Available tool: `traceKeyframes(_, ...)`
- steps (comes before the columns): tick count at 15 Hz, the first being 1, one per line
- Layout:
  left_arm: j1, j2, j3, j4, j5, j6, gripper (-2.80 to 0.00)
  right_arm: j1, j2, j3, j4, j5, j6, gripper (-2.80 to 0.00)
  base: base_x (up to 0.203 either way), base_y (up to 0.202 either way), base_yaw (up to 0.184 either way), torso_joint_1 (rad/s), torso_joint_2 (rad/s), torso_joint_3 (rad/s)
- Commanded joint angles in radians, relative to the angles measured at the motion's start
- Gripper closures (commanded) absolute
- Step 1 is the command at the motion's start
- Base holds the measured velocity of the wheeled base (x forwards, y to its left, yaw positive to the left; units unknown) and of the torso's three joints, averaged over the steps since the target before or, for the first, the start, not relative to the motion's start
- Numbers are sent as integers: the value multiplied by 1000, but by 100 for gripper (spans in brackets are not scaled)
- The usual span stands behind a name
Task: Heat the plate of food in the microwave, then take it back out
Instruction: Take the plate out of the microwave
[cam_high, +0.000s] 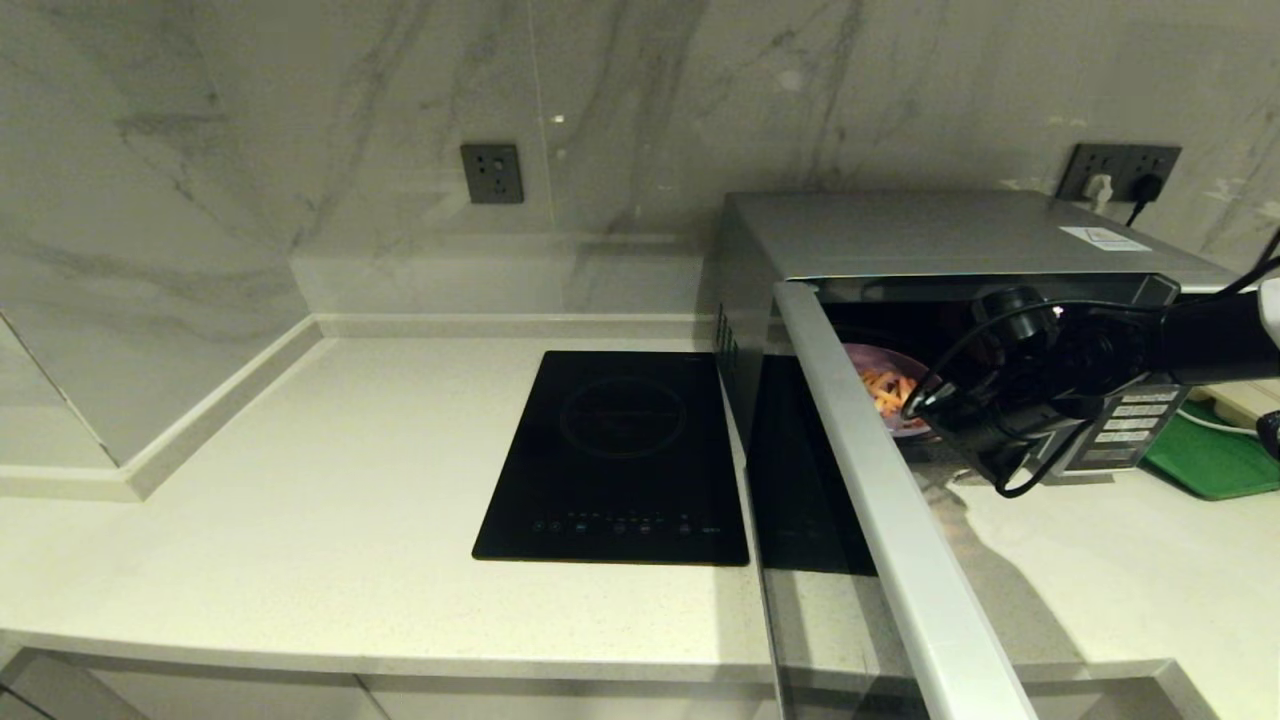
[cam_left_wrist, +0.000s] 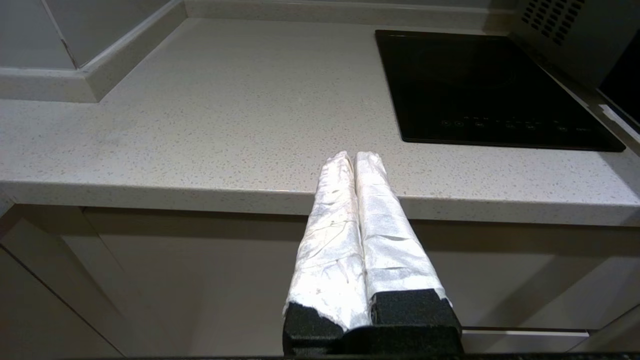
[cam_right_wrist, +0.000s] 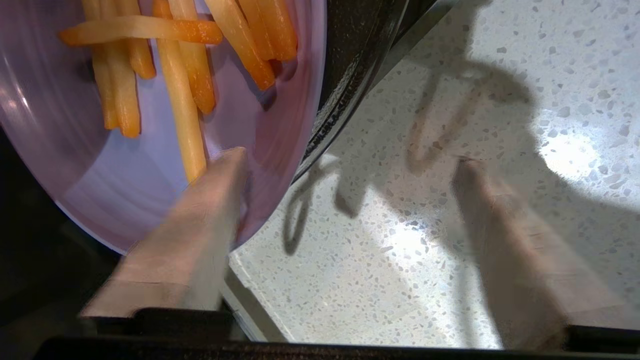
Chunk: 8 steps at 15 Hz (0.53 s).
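Right gripper (cam_right_wrist: 350, 165) spread wide at the mouth of the microwave (cam_high: 930, 235), door swung open; one finger (cam_right_wrist: 210, 200) over the plate of food (cam_right_wrist: 125, 190), the other out over the countertop (cam_right_wrist: 425, 240), so rim lies between them. Plate sitting just inside the cavity, edge overhanging the sill. Left gripper (cam_left_wrist: 356, 165) pressed closed, empty, parked off the counter's front edge, well apart from the plate.

The left gripper (cam_left_wrist: 356, 156) has long white tape-wrapped fingers on black foam bases; the right gripper (cam_right_wrist: 350, 162) carries looping black cables behind its fingers.
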Motion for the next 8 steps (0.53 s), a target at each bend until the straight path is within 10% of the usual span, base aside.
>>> traceKeyframes(1, 0, 0, 0, 0, 0, 0, 0, 0, -2, 1, 2, -1, 6, 0, 0, 0, 0, 0, 0, 0)
traceKeyframes(8, 0, 0, 0, 0, 0, -1, 0, -1, -4, -13, 1, -3, 8, 0, 0, 0, 0, 0, 0, 0)
